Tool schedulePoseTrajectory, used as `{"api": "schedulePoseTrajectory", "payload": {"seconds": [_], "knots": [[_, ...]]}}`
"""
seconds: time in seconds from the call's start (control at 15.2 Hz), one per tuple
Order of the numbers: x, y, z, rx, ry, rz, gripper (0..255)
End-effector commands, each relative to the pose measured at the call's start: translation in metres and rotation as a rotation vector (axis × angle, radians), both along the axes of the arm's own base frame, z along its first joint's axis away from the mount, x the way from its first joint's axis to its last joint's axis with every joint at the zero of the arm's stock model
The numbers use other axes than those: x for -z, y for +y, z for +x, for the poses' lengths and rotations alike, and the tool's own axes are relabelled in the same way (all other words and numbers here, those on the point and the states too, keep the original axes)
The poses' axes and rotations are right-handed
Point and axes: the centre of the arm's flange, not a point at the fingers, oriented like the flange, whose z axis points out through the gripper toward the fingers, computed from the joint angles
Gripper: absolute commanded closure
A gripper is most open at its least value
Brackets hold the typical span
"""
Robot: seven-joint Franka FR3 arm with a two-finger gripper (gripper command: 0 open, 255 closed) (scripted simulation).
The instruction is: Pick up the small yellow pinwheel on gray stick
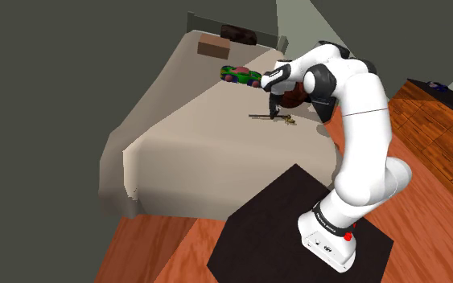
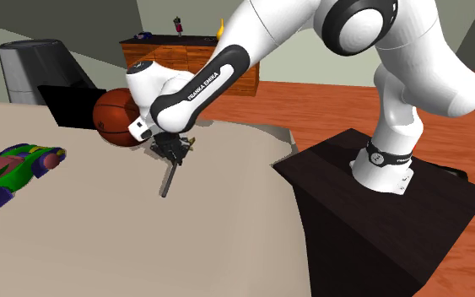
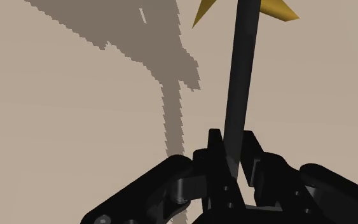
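Clasping the dark grey stick of the small pinwheel (image 3: 241,76), the black gripper (image 3: 233,143) has both fingers (image 3: 215,151) pressed against the shaft, one on each side, as we see in the wrist view. The yellow blades fan out at the end of the stick nearer the fingers, and a thin shadow runs beside the shaft on the beige cover.

In the shoulder view we find the pinwheel (image 1: 265,117) low over a wide beige bed (image 1: 184,153), near the edge closest to the robot, with the gripper (image 1: 274,111) right over it. We cannot tell whether the stick touches the cover. In the second exterior view the pinwheel (image 2: 169,179) slants down from the gripper (image 2: 175,156) toward the cover.

Just behind the white arm (image 2: 193,84) we see a brown-orange basketball (image 2: 113,118). A green and purple toy car (image 2: 8,173) sits farther along the bed, well apart from the pinwheel. The arm rises from a dark stand (image 1: 273,217) on a reddish wooden floor (image 1: 434,161).
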Motion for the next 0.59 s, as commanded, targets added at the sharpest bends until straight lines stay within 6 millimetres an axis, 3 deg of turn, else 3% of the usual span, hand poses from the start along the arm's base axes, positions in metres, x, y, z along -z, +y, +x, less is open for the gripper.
{"api": "schedulePoseTrajectory", "payload": {"seconds": [0.0,0.53], "knots": [[-0.010,0.001,0.000,0.000,0.000,0.000,255],[-0.048,0.001,0.000,0.000,0.000,0.000,255]]}}
